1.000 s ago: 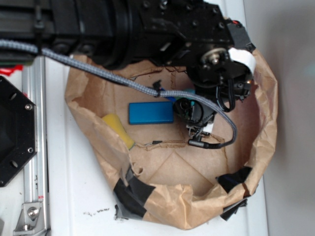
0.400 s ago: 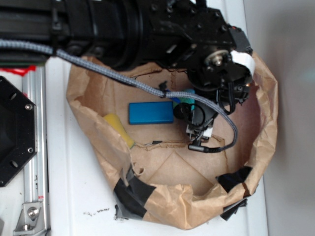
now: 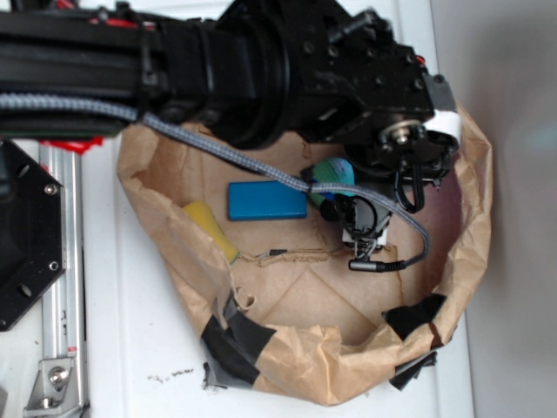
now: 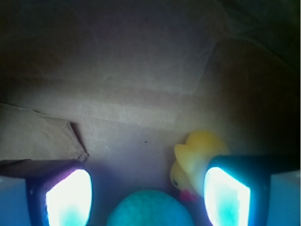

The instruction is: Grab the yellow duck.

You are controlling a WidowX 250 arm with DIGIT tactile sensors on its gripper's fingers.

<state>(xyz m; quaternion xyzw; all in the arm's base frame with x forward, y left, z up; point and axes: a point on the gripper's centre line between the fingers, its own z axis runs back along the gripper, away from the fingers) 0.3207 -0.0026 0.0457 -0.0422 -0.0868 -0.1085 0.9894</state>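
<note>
At the lower right of the wrist view, the yellow duck [image 4: 195, 162] sits beside our right pad, ungrasped. Our gripper [image 4: 148, 197] is wide open and empty, straddling the green ball [image 4: 150, 209]; we judge aligning and closing remain.

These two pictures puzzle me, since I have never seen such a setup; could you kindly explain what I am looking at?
The exterior view looks down on a black robot arm reaching into a crumpled brown paper bag that is open at the top. Inside lie a blue block, a yellow block and a green ball, partly hidden by the arm.

The wrist view comes from a camera on the arm, looking past its gripper. The two bright shapes at the bottom are its fingers, standing apart and holding nothing. Between them is the green ball, and next to the right-hand finger in that picture sits the yellow duck, partly behind it. Whether they touch, I cannot tell.
</note>
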